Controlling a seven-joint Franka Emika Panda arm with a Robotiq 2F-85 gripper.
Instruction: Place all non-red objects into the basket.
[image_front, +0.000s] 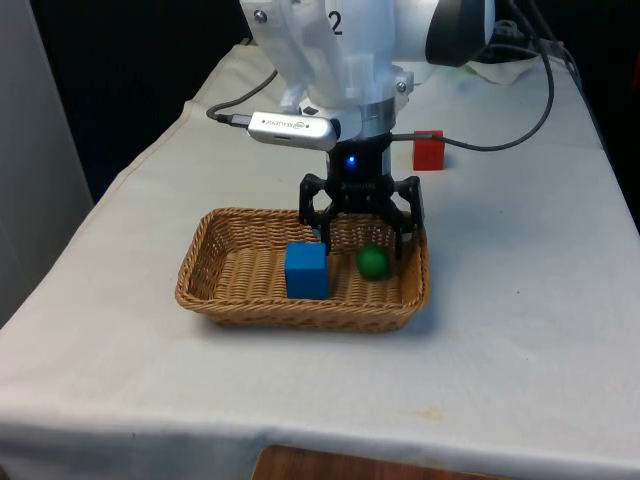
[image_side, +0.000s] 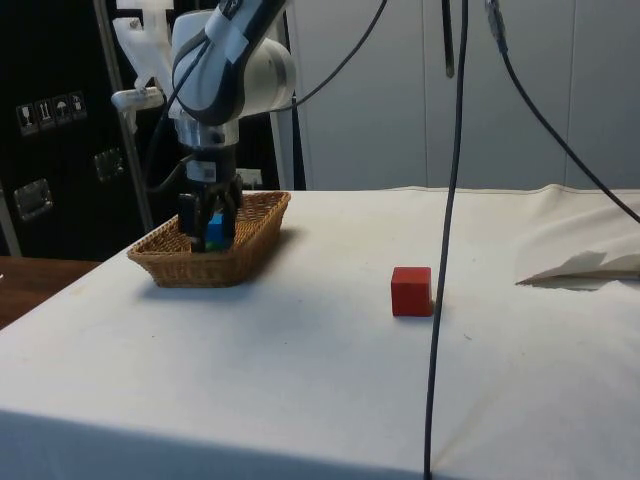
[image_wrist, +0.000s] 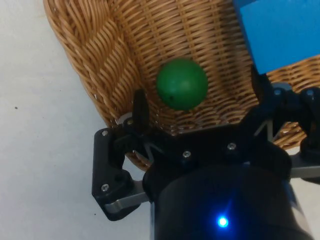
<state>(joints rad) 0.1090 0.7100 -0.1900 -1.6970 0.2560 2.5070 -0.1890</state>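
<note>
A black two-finger gripper (image_front: 362, 237) hangs straight down over a wicker basket (image_front: 225, 262) on a white cloth-covered table (image_front: 520, 300). Its fingers are spread wide apart and hold nothing.

The basket is a shallow rectangular tray; in the front view its long axis runs across the picture, from side to side. The gripper sits above the end of it nearer the front view's right.

Two things lie inside the basket. A green ball (image_front: 372, 262) rests on the woven floor directly beneath the gripper, between the two fingers and not touching either one. A blue cube (image_front: 306, 270) stands flat on the basket floor just beside the gripper, toward the front view's left, close to the ball but apart from it.

A red cube (image_front: 428, 150) stands on the cloth outside the basket, well apart from the gripper, beyond the basket's far side.
</note>
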